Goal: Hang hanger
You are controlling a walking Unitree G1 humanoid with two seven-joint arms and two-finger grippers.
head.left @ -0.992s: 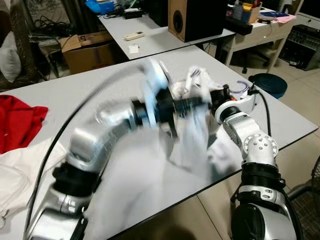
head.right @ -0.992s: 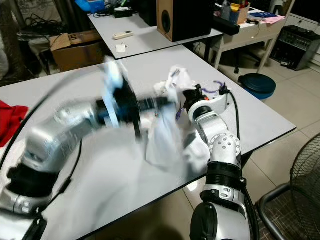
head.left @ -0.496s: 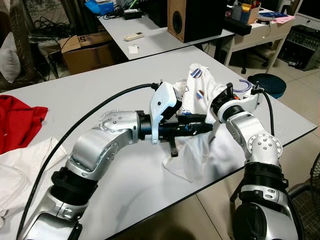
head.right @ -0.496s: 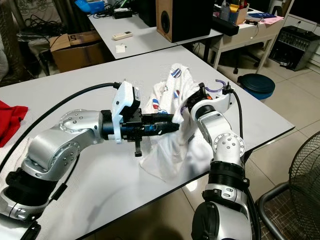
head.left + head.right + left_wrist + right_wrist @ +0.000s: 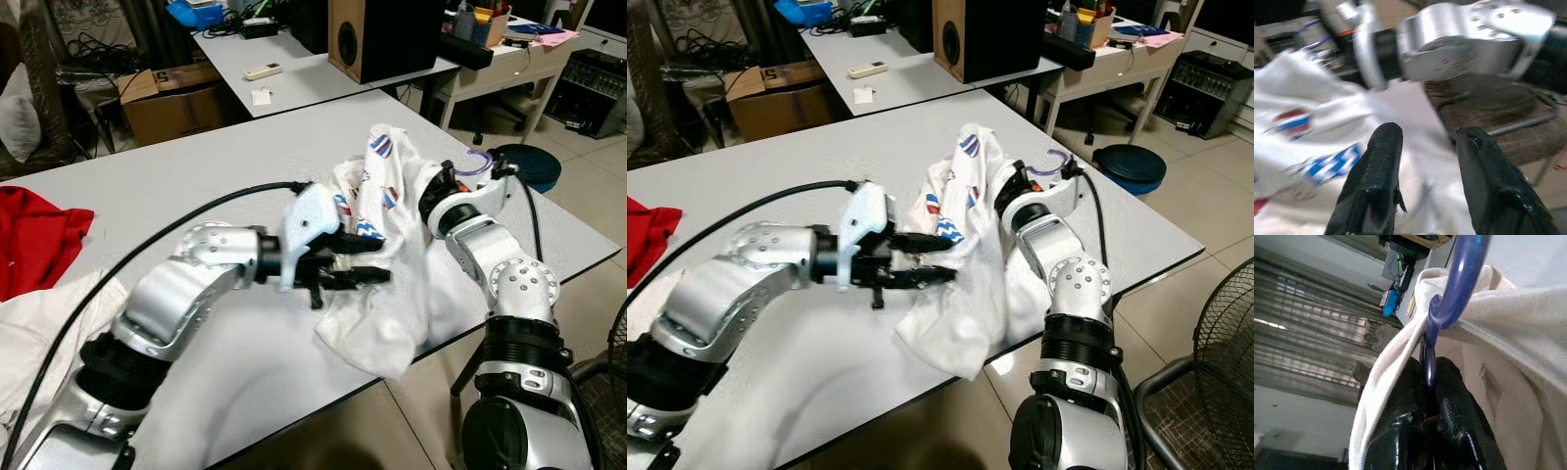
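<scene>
A white garment [image 5: 377,294] with red and blue logos lies bunched on the grey table [image 5: 196,176], draped over a purple hanger [image 5: 1462,274]. The hanger's hook [image 5: 477,157] sticks out near my right wrist. My right gripper [image 5: 1429,371] is shut on the hanger's stem, and cloth wraps around its fingers. At the garment's left side my left gripper [image 5: 384,260] is open. Its two black fingers [image 5: 1382,166] are spread against the fabric and hold nothing.
A red cloth [image 5: 34,245] and another white cloth [image 5: 39,333] lie at the table's left end. The table's front edge runs just below the garment. Behind stand a second table with a speaker [image 5: 377,34], a cardboard box [image 5: 167,93] and a blue stool [image 5: 529,162].
My left gripper has moved down and its fingers have spread. The garment has slumped lower toward the table's front edge. The right arm holds its place.
</scene>
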